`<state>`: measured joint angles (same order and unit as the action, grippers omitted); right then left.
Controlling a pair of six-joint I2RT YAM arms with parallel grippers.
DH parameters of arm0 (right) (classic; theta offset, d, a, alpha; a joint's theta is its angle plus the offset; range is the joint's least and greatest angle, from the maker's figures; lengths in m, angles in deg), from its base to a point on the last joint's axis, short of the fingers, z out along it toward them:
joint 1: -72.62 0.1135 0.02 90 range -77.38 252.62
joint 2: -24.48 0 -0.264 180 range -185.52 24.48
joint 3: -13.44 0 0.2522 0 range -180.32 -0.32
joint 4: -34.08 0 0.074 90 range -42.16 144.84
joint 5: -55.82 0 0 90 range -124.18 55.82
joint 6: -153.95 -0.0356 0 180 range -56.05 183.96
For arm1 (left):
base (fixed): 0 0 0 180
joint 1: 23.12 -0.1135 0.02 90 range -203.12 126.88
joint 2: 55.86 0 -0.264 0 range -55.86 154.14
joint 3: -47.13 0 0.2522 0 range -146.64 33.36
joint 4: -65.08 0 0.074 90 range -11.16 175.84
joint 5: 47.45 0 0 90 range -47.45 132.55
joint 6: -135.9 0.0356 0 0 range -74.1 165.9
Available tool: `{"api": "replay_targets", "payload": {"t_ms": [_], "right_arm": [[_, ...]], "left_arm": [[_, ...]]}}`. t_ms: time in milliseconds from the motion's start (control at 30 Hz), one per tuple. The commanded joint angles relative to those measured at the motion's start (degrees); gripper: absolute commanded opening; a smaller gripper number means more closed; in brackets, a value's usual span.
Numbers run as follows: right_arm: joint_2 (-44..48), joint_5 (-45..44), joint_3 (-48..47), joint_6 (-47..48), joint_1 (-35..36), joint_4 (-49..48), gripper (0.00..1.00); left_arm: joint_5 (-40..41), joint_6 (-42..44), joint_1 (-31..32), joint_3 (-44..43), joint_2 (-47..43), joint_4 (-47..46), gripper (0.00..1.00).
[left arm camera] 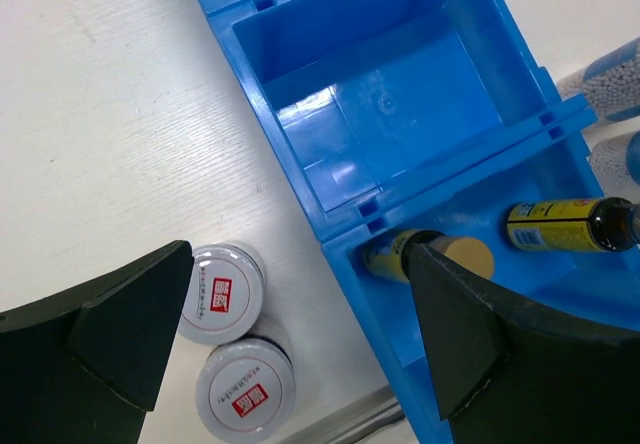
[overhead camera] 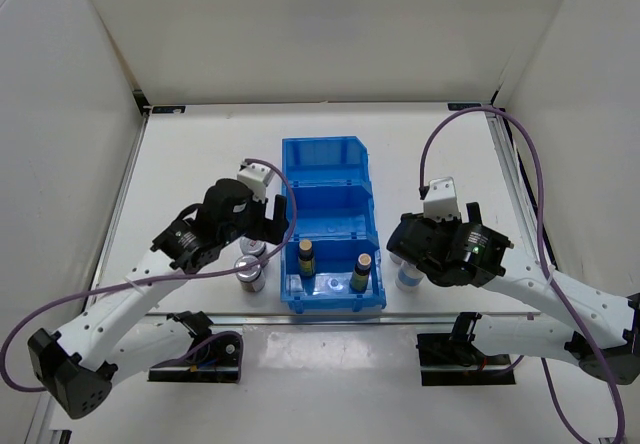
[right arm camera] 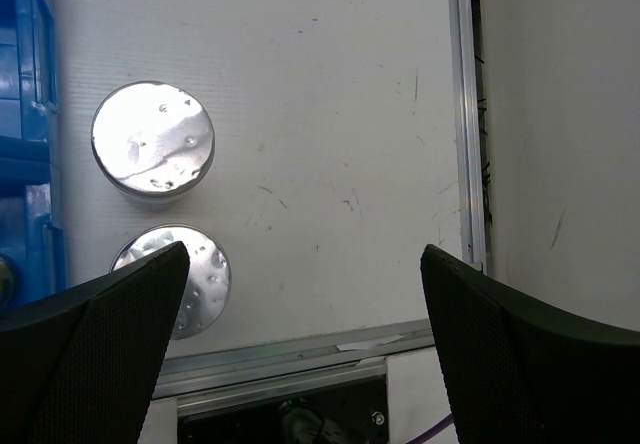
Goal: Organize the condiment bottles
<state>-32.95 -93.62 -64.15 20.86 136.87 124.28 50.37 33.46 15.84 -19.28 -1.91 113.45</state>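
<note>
Two dark amber bottles (overhead camera: 306, 257) (overhead camera: 362, 271) with yellow labels stand in the near compartment of the blue bin (overhead camera: 330, 154). Two red-labelled silver-lidded jars (overhead camera: 250, 276) (overhead camera: 254, 248) stand on the table left of the bin. My left gripper (overhead camera: 268, 222) hovers open above them; the left wrist view shows both jars (left arm camera: 225, 291) (left arm camera: 246, 389) between its fingers (left arm camera: 120, 334) and the bottles (left arm camera: 565, 224) (left arm camera: 440, 254). My right gripper (overhead camera: 405, 241) is open and empty above two plain-lidded jars (right arm camera: 153, 141) (right arm camera: 190, 279) right of the bin.
The bin's middle compartment (left arm camera: 400, 114) and far compartment hold nothing. A metal rail (right arm camera: 462, 114) runs along the table's right edge and another along the near edge (right arm camera: 300, 359). White walls enclose the table on three sides.
</note>
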Motion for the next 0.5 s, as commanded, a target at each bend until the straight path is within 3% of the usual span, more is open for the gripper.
{"api": "replay_targets", "payload": {"t_ms": [0,233,467], "right_arm": [[0.0,-1.0,0.0,-0.1,0.3,-0.7,1.00],[0.8,-1.0,0.0,-0.6,0.3,-0.2,1.00],[3.5,1.0,-2.7,-2.2,-0.3,-0.2,1.00]], "left_arm": [[-6.4,1.7,-3.2,-0.9,2.0,-3.0,1.00],[-10.9,1.1,-11.1,-2.0,3.7,-5.5,1.00],[-5.0,0.5,-17.2,-2.7,2.6,-6.0,1.00]]}}
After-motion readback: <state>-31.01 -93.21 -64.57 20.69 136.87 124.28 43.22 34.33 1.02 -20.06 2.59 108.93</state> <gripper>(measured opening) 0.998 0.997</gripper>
